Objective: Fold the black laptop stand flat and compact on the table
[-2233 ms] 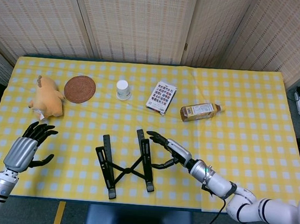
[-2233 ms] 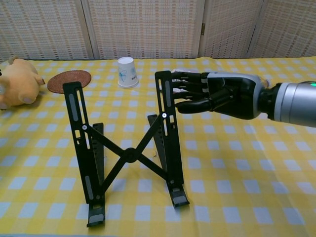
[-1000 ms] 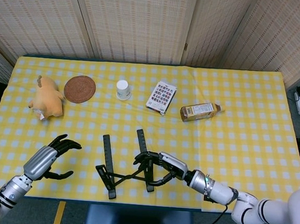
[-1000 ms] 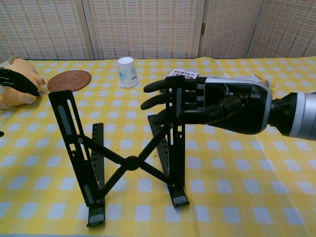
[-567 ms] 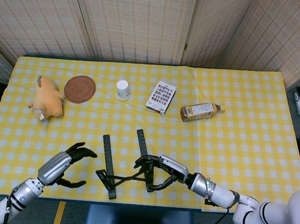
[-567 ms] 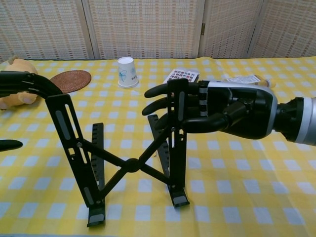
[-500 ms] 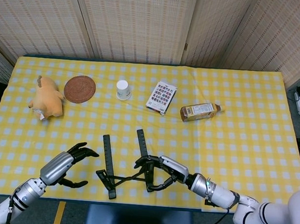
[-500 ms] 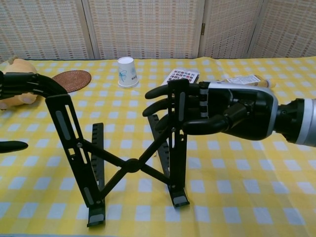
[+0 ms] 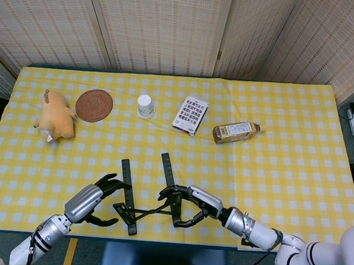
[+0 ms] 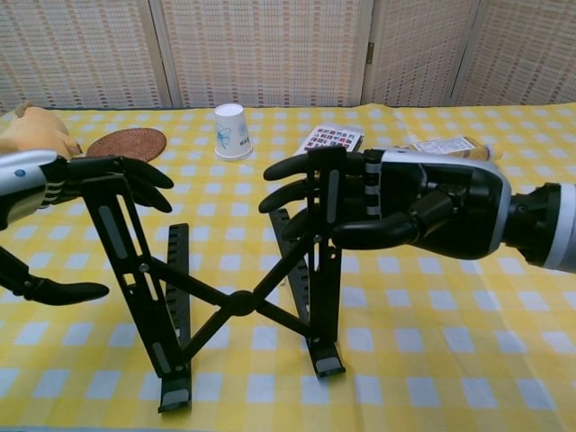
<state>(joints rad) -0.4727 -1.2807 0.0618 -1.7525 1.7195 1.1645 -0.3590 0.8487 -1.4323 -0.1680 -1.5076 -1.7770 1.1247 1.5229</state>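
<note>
The black laptop stand stands unfolded near the table's front edge, its two rails raised and joined by an X-shaped cross brace; it is also in the head view. My right hand grips the upper part of the right rail, fingers wrapped behind it and thumb in front; from above the right hand covers that rail. My left hand is spread wide at the left rail, its fingers at the rail's top and its thumb far below. The left hand holds nothing.
Along the back stand a plush toy, a round woven coaster, a paper cup, a card pack and a lying bottle. The stand sits close to the table's front edge.
My left hand has swung in from the left to the top of the stand's left rail. The right hand has kept its grip on the right rail.
</note>
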